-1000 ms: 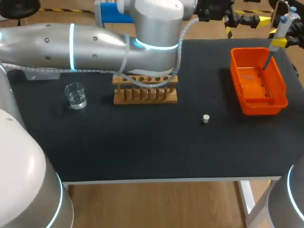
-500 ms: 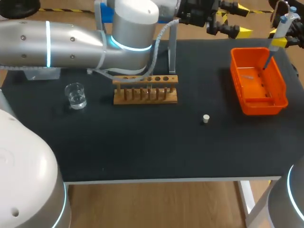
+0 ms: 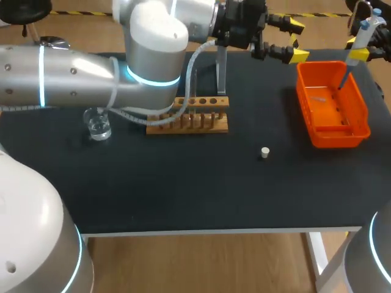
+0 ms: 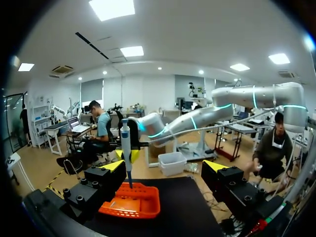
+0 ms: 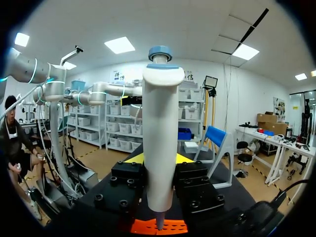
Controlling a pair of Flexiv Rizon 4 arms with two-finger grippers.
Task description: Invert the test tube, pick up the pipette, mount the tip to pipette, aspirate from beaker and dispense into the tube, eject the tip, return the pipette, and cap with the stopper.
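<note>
Head view: L gripper (image 3: 297, 41) hung over the table's (image 3: 183, 195) far edge, fingers spread, nothing betw. them. R gripper (image 3: 360, 52) clamped 1 pipette (image 3: 361, 33), upright above 1 orange tray (image 3: 360, 131). Seen only here: 1 wooden rack (image 3: 187, 122) w/ 1 test tube (image 3: 221, 73) upright near its middle, 1 beaker (image 3: 96, 124), 1 stopper (image 3: 264, 152).

L wrist: own fingers apart, empty; pipette & tray ahead.

R wrist: pipette squeezed betw. both fingers, tray under it.

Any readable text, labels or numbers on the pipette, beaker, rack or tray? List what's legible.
None legible.
pipette: plain white body, no print shows.
beaker: any markings too small to read.
rack, orange tray, stopper: no text seen.
</note>
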